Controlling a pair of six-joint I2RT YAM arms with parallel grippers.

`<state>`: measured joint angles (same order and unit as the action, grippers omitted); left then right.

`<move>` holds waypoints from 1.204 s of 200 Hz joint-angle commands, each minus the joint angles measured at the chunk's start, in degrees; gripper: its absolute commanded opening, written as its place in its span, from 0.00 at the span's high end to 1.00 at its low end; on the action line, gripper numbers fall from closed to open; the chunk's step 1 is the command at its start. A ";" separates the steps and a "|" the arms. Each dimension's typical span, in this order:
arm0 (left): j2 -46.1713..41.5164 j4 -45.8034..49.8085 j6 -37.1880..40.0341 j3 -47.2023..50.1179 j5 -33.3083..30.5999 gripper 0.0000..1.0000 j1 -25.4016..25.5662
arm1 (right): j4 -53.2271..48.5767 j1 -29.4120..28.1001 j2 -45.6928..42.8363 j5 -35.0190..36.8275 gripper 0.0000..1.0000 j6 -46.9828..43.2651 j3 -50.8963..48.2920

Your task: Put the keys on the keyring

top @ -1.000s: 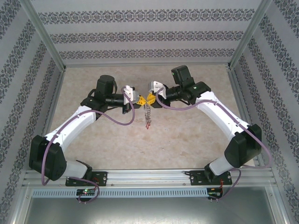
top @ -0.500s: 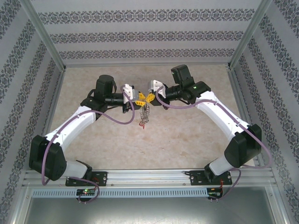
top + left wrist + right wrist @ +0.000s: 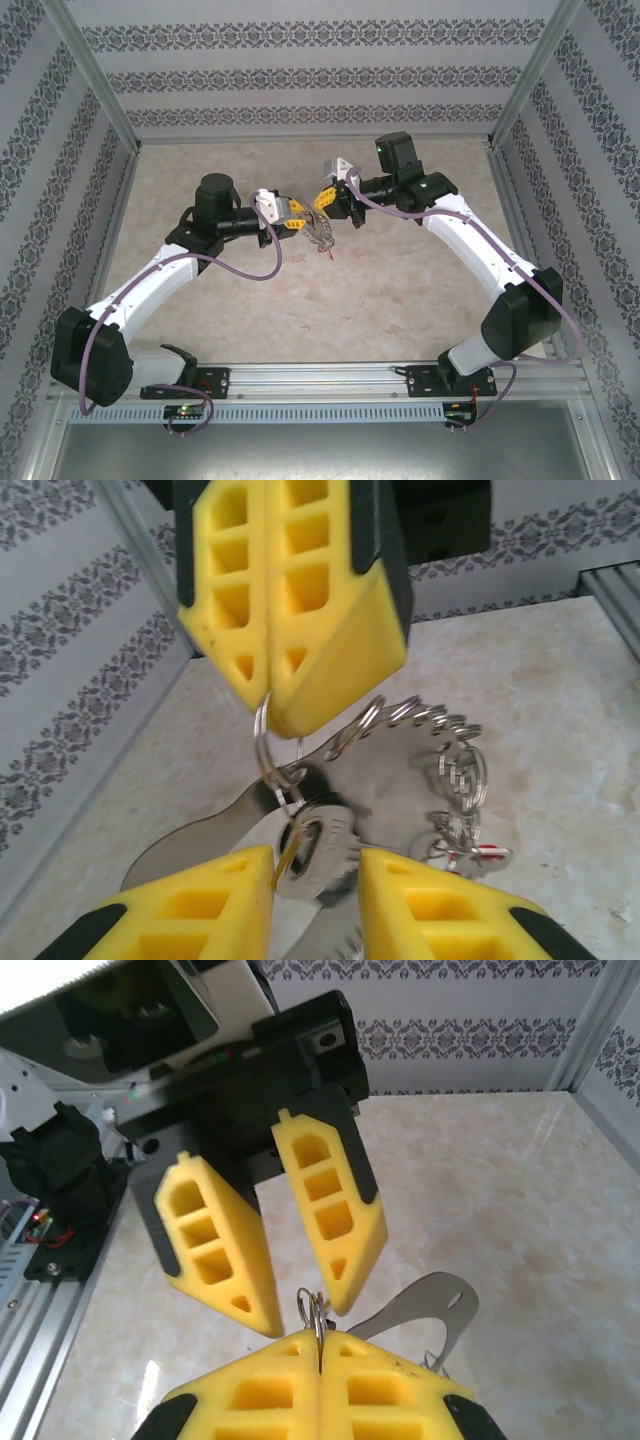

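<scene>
My right gripper [image 3: 320,1348] is shut on the keyring [image 3: 316,1310], a thin silvery wire ring that sticks up from between its yellow pads. From that keyring [image 3: 264,742] hangs a silver key [image 3: 322,852], which sits in the gap of my open left gripper [image 3: 315,860] with space on both sides. Beside it dangle a coiled chain [image 3: 425,716], more small rings and a red-marked piece [image 3: 488,852]. From above, the left gripper [image 3: 296,214] and right gripper [image 3: 322,204] meet tip to tip over the table's middle, the bunch of keys [image 3: 322,238] hanging below them.
A flat curved metal tab [image 3: 425,1305] hangs from the bunch. The pale marble-look table [image 3: 400,290] is boxed by patterned walls [image 3: 320,75] and aluminium posts [image 3: 95,85]. Purple cables loop along both arms.
The left gripper has opened while the right one closed on the ring. Both grippers stayed nearly in place, and the hanging bunch swung up toward the right.
</scene>
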<state>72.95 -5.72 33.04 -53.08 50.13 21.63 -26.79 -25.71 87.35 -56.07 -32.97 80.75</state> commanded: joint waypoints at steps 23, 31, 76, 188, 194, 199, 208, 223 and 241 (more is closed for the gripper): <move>-0.04 -4.82 -2.45 -0.12 -3.39 0.72 -0.67 | 2.26 -0.82 -0.99 -4.57 1.00 4.17 3.16; -0.08 -5.61 -3.07 0.12 -3.44 0.72 -0.70 | 2.14 -0.91 -0.94 -4.50 1.00 4.52 3.34; -2.68 -8.39 -6.05 1.82 -3.63 0.71 -0.71 | 1.56 -1.00 -0.59 -3.12 1.00 5.90 3.19; -2.04 -6.33 -6.48 -0.59 1.14 0.70 -0.65 | 1.17 -1.44 0.87 -1.77 1.00 7.36 3.89; -1.87 -6.37 -6.61 -0.70 1.25 0.70 -0.69 | 1.17 -1.49 0.80 -1.67 1.00 7.34 3.89; -1.77 -6.37 -6.71 -0.75 1.34 0.70 -0.71 | 1.15 -1.48 0.88 -1.59 1.00 7.35 3.88; -1.67 -6.25 -6.73 -0.82 1.14 0.70 -0.66 | 0.96 -1.52 0.77 -1.25 1.00 7.36 3.82; -1.43 -6.23 -6.75 -1.05 1.20 0.70 -0.67 | 0.94 -1.53 0.58 -0.73 1.00 7.28 3.64; -1.04 -5.84 -7.02 -1.80 2.06 0.70 -0.64 | 0.95 -1.53 0.60 -0.10 1.00 7.13 3.45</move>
<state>71.37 -10.79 26.92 -52.23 49.50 21.63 -26.52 -26.52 87.92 -55.96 -26.41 82.56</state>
